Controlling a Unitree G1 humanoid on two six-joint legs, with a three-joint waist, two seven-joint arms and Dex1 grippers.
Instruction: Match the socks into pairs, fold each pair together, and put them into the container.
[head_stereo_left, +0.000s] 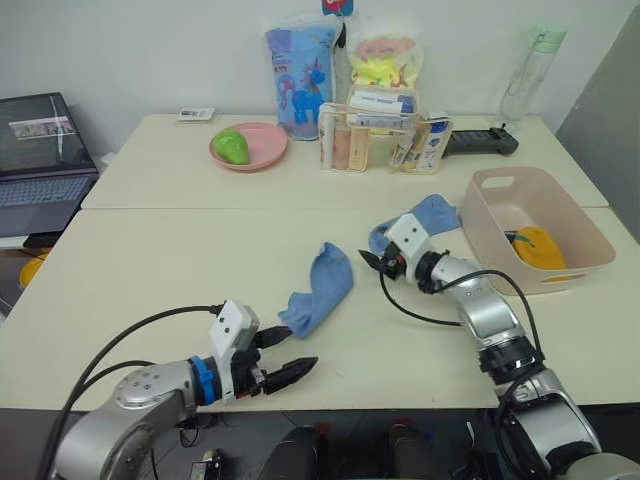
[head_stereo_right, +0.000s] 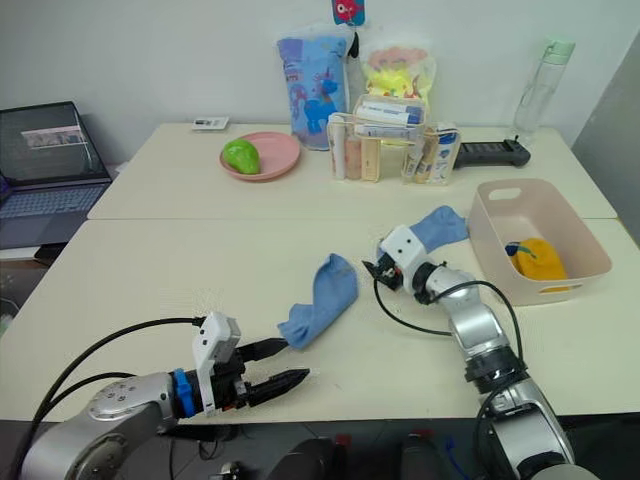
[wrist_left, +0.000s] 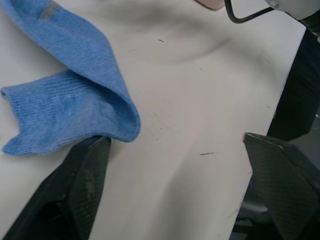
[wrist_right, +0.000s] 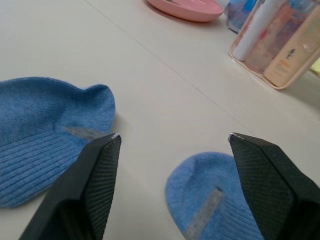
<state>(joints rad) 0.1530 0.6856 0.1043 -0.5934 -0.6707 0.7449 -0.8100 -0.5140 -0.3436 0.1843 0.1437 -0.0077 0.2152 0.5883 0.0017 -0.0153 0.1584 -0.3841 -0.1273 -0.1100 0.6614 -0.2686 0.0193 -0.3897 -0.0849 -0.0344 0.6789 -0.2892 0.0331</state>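
2 light blue socks lie apart on the table: one (head_stereo_left: 318, 288) at mid-table, its cuff end bent over toward the left gripper (head_stereo_left: 283, 356); the other (head_stereo_left: 425, 217) at about 2 o'clock from it, partly under the right arm and close beside the container (head_stereo_left: 567, 268). In the container sits a mustard yellow bundle (head_stereo_left: 538, 246), so I judge that pair done and the light blue pair in hand.

The left gripper, jaws wide apart and empty, has 1 finger touching the cuff at 7 o'clock of the near sock. The right gripper (head_stereo_left: 370, 261), also well open and empty, sits low between the 2 socks.

Next, I judge, 1 sock must be pinched and laid on its mate.

Nothing lies between the socks. At 12 o'clock, well apart, stand a clear organiser of bottles (head_stereo_left: 384, 137) and a pink plate (head_stereo_left: 262, 150); a laptop (head_stereo_left: 40, 165) sits at 10 o'clock.
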